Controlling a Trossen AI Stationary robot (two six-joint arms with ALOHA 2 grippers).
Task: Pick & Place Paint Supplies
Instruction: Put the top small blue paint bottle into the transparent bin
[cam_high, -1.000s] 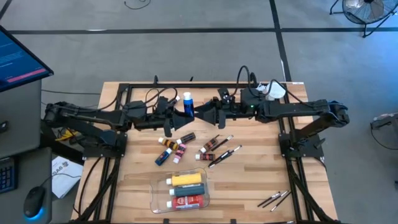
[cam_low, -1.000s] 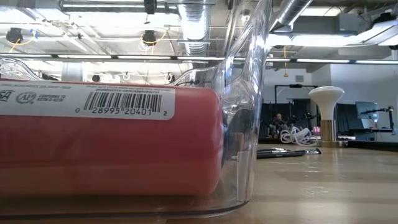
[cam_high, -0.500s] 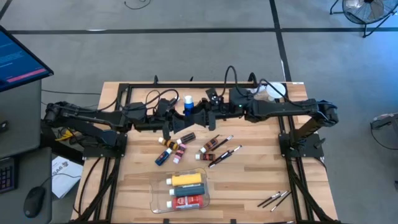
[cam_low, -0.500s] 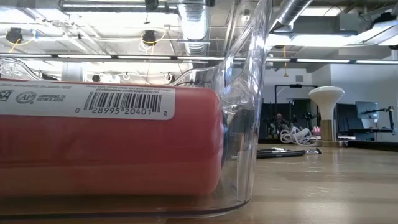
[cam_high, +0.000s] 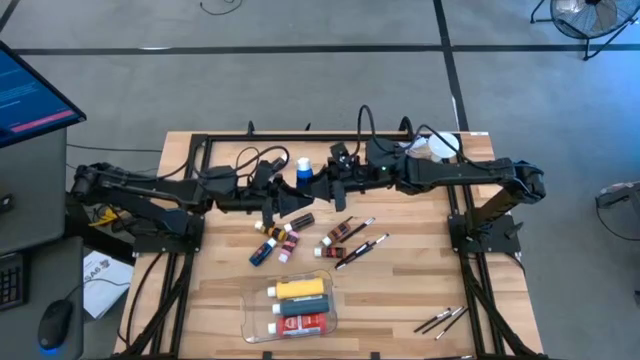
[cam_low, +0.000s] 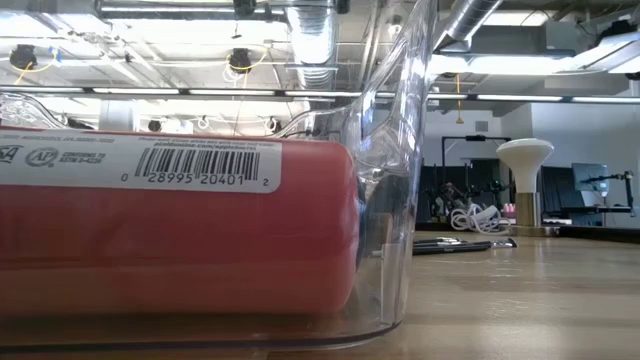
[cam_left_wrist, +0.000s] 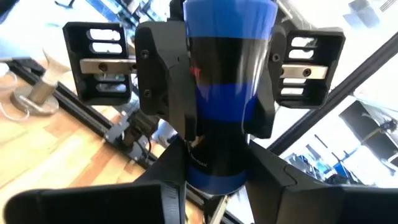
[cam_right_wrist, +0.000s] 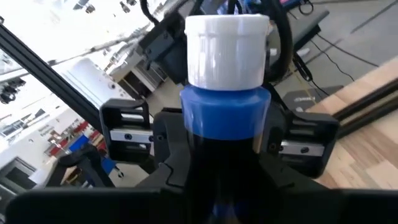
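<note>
1. Since the earlier frame, the right gripper (cam_high: 322, 183) has travelled leftward along the far side of the table and now meets the left gripper (cam_high: 283, 185) at the blue paint bottle with white cap (cam_high: 302, 165); the loose supplies have not shifted.
2. Blue bottle: upright, lifted between the two arms at the far centre of the wooden table (cam_high: 420, 290).
3. Left gripper: clamped on the bottle. Right gripper: fingers set on both sides of the bottle body just under the cap (cam_right_wrist: 227, 50), apparently gripping as well.
4. Step in hand, as a judgement: a handover. The receiving grip should be firm before the other fingers loosen; release should be slow, the bottle kept upright.
5. Clear plastic tray (cam_high: 251, 322), near centre: holds a yellow bottle (cam_high: 300, 288), a dark green tube (cam_high: 303, 306) and a red tube (cam_high: 300, 323), lying side by side.
6. Loose mid-table: small tubes (cam_high: 278, 238) and dark-handled brushes (cam_high: 358, 244); further brushes (cam_high: 441, 320) near right.
</note>
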